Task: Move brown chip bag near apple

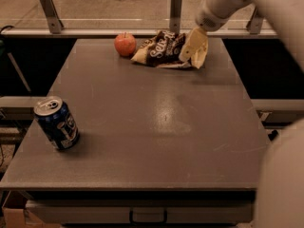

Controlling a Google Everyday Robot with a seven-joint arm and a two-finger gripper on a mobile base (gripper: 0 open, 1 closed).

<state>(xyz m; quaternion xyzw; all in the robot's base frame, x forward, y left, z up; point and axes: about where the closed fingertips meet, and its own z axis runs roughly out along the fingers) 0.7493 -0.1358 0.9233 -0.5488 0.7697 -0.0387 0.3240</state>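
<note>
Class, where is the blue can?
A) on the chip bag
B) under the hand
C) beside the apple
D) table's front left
D: the blue can stands at the table's front left; the hand is far back, at the brown chip bag's right end.

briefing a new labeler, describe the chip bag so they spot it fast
At the far edge of the grey table, a crinkly dark-brown chip bag with white script lettering lies right of a small round red apple. The pale end effector is at the bag's right end. Unlike the smooth apple, it is crumpled, lettered and larger.
</note>
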